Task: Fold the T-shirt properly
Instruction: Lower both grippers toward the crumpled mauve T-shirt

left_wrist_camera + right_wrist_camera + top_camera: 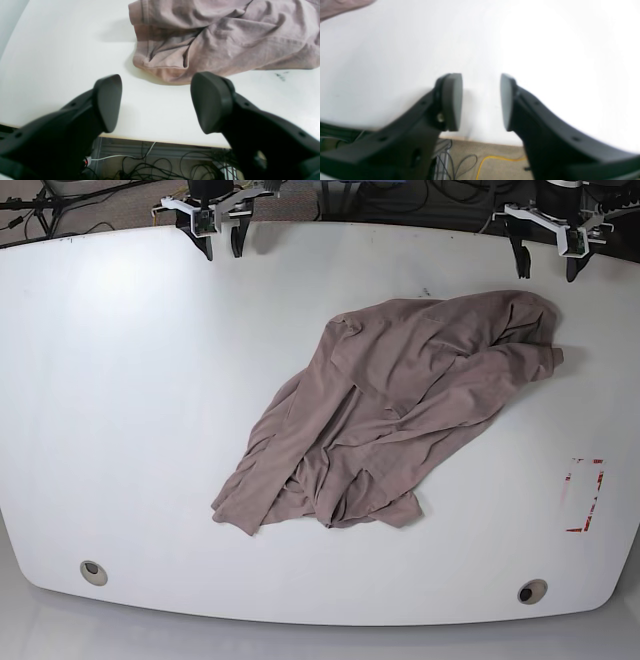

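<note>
- Here's the shirt (400, 380), rumpled and slantwise mid-table, one end close to the left gripper (547, 270)!
- Both grippers poised, fingers spread, nothing pinched; the right gripper (224, 248) sits well apart from the cloth.
- Danger here: those overlapping layers (messy, folks!) could make a pinch catch two, and a pull would drag the bundle crooked.
- Tight at the arms' table edge (165, 140); wide bare room towards the right arm's side for spreading.

wrinkled matt cloth T-shirt (390, 400), smooth white tabletop (130, 420), matt dark end-effector fingertips (212, 102)
</note>
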